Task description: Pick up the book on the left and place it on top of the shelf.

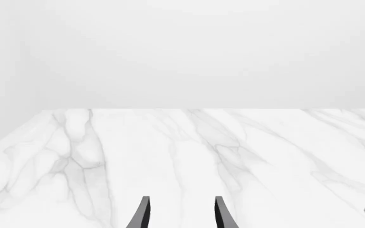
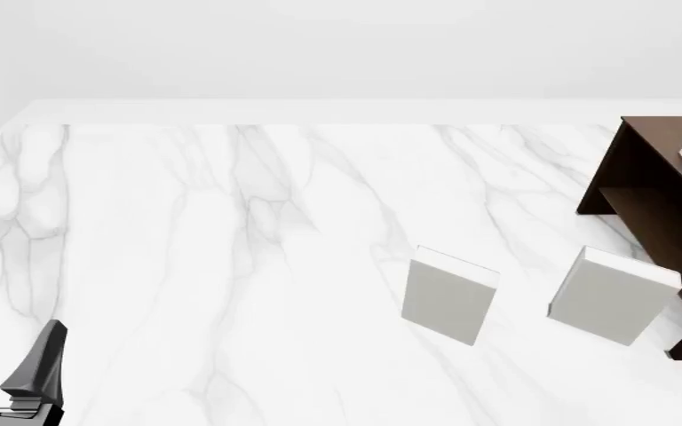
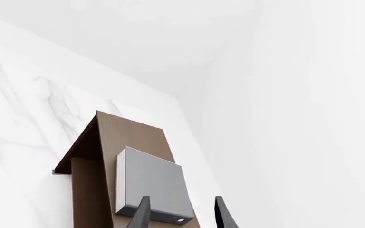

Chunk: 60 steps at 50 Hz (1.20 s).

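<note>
Book (image 3: 152,186) lies atop shelf (image 3: 131,135), beneath open right fingers (image 3: 143,213).

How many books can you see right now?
3. Two pale books stand on the table, one near the middle, one beside the shelf. A third book lies on the shelf top. Others may be hidden.

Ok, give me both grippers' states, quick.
Left gripper: open, empty, above bare table.
Right gripper: open, holding nothing, above the book on the shelf.

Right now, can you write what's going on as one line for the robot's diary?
book: lying on top of shelf | right pincer: open above book, not gripping | left pincer: open, empty | two pale books: upright on table
</note>
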Each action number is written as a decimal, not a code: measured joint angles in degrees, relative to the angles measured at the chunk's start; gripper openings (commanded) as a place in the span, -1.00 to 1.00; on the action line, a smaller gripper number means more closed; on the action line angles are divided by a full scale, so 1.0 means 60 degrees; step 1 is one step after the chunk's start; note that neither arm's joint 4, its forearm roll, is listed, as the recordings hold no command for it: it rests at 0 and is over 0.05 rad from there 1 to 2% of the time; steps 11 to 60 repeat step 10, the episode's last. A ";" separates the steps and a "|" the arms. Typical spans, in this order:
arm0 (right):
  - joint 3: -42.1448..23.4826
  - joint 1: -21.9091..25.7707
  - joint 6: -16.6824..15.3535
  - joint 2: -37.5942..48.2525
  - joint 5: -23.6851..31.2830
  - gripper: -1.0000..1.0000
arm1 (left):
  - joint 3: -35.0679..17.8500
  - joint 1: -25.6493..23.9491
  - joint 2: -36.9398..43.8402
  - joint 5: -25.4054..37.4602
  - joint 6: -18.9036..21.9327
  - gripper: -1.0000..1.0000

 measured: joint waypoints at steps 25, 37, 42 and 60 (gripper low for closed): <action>0.0174 0.0308 0.0427 -0.0731 0.0150 1.00 | 0.0000 0.0000 0.0000 0.0000 0.0000 1.00; 0.0174 0.0308 0.0427 -0.0731 0.0150 1.00 | 0.0000 0.0000 0.0000 0.0000 0.0000 1.00; 0.0174 0.0308 0.0427 -0.0731 0.0150 1.00 | 0.0000 0.0000 0.0000 0.0000 0.0000 1.00; 0.0174 0.0308 0.0427 -0.0731 0.0150 1.00 | 0.0000 0.0000 0.0000 0.0000 0.0000 1.00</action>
